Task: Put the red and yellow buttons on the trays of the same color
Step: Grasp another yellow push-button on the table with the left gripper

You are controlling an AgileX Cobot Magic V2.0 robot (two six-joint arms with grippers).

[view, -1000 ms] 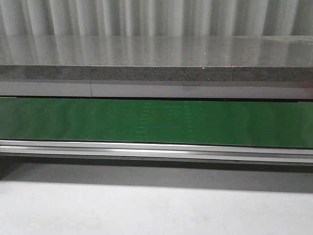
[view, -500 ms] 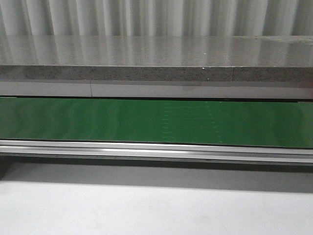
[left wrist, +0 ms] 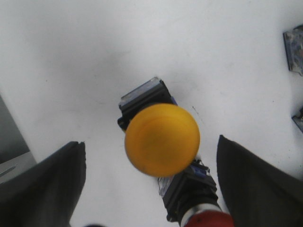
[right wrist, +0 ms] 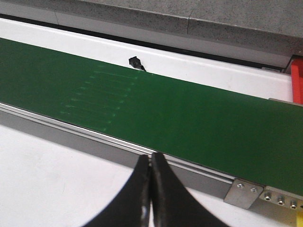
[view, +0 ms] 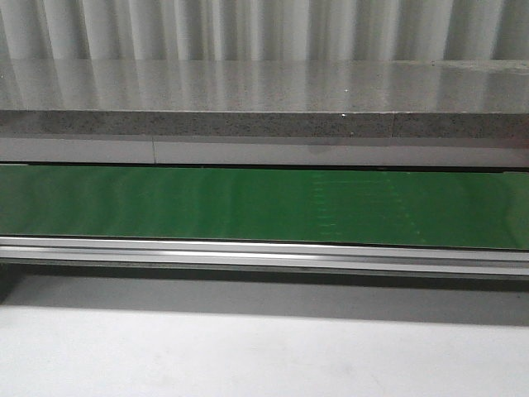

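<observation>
Front and right wrist views (low, close) on green belt point(view: 248, 203)

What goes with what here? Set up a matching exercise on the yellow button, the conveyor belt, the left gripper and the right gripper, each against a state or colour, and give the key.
Column one:
1. yellow button
2. conveyor belt
3. left gripper
4. right gripper

Column two:
A. green, nothing lying on the part in view
B. fingers pressed together, holding nothing
C. fingers spread wide, one on each side of the button
D. resting on the white table, on a dark base

Pairs: 1-D, 2-A, 3-C, 4-B
</observation>
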